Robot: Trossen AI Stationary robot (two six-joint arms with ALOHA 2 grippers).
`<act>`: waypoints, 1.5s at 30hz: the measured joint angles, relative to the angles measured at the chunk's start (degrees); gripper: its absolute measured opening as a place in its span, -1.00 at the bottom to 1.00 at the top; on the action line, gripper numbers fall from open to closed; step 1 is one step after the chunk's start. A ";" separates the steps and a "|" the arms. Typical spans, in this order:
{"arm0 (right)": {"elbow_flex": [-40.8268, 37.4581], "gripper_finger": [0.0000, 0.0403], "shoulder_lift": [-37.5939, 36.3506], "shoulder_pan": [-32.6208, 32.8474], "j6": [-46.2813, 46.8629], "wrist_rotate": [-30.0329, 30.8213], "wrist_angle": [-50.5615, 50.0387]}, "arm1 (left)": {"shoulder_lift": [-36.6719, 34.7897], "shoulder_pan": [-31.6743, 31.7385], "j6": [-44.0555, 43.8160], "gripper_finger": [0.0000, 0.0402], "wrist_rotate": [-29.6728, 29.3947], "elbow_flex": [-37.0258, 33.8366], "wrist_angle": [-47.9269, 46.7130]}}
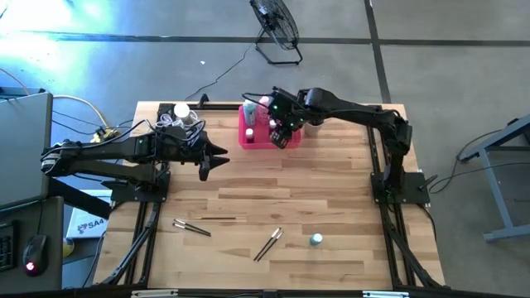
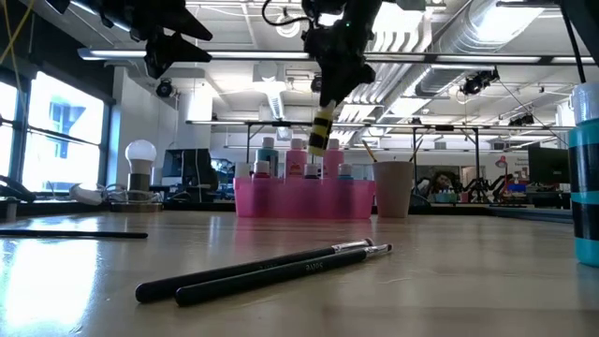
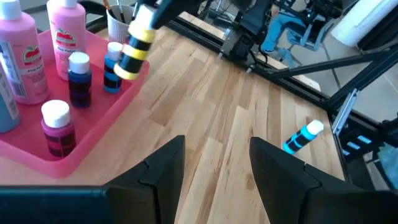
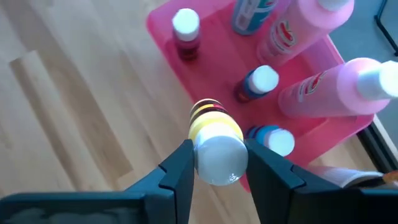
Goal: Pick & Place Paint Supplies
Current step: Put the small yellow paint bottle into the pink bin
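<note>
**Yellow bottle over the tray – get the drop right**

R gripper [image 4: 217,165] hangs above the near edge of the pink tray [image 1: 248,136], fingers clamped on the white cap end of a tiny yellow bottle [image 4: 214,134]. In the low view the bottle dangles tilted, clearly off the table and above the tray rim. Wrist view shows it over the tray's edge, just beside a blue bottle w/ white cap [image 4: 272,138]; another blue one [image 4: 257,82] and a dark red one [image 4: 186,34] stand farther in, tall pink bottles [image 4: 336,93] along the far side.

To do it well, imo: nudge further inward so the bottle's base clears the rim, aim for the bare patch of tray floor between the small bottles, straighten it upright before lowering. Go down slow; tilted as it is, it could tip on landing or knock a neighbour. Let go only once the base is seated.

L gripper [image 3: 214,165] waits over bare table left of the tray, fingers parted, holding nothing.

Still out on the table nearer the front: a teal bottle [image 1: 316,240] standing upright, plus brushes – a pair [image 1: 268,244], another pair [image 1: 190,226], and a single thin one [image 1: 217,218]. Beige cup [image 2: 393,188] sits right by the tray.
</note>
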 joint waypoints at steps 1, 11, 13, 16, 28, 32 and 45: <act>0.00 -0.40 0.39 -0.39 -0.34 0.00 0.31 | 0.00 -0.01 0.38 -0.12 0.00 0.00 0.00; -0.07 -0.40 3.38 -3.63 -5.25 -0.90 1.01 | 0.00 -0.01 0.61 -0.12 -1.37 0.00 0.07; -0.20 -0.39 3.81 -3.92 -6.07 -1.40 1.99 | 0.00 0.01 0.46 -0.12 -2.07 0.00 0.07; -0.26 -0.41 4.60 -4.51 -6.76 -1.73 2.08 | 0.00 0.02 0.46 -0.12 -2.27 0.00 0.16; -0.37 -0.42 7.53 -4.76 -10.45 -1.34 2.90 | 0.02 0.01 0.41 -0.12 -4.45 0.00 0.37; -0.35 -0.40 8.62 -4.83 -11.37 -0.59 2.54 | 0.02 0.02 0.41 -0.12 -4.73 0.00 0.36; -0.35 -0.40 11.46 -4.83 -14.20 1.21 2.93 | 0.04 -0.01 0.39 -0.12 -4.90 0.00 0.26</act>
